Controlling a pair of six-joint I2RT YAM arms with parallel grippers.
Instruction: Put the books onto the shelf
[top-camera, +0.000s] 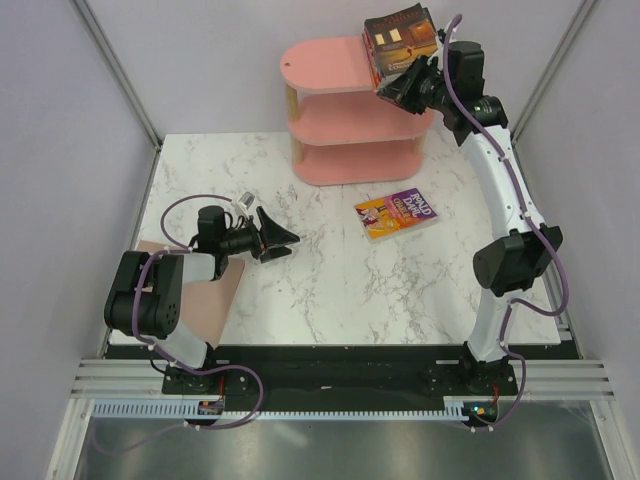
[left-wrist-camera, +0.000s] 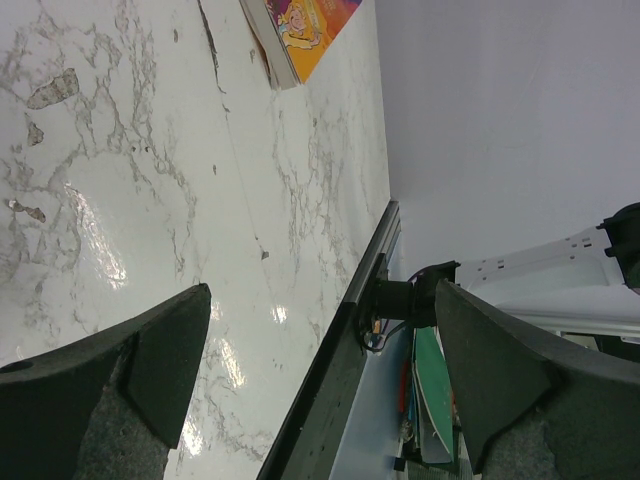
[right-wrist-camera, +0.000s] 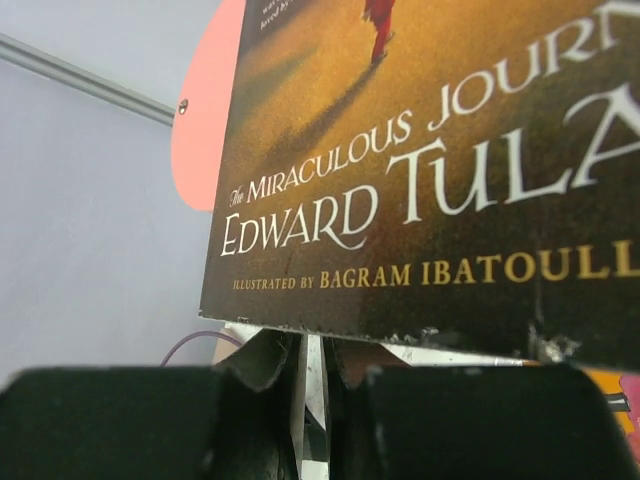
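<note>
The white, grey-veined marble-look desk is smooth and glossy; in the left wrist view it throws back bright glare. The pink three-tier shelf has matt, smooth painted boards on pale bare-wood posts. The dark brown paperback book, filling the upper part of the right wrist view, has a satin paper cover with a frayed, whitened lower edge. The purple and yellow paperback book looks glossier. The left tool is matt black plastic, its pads grey and rough. The tan-pink flat sheet at lower left is matt.
</note>
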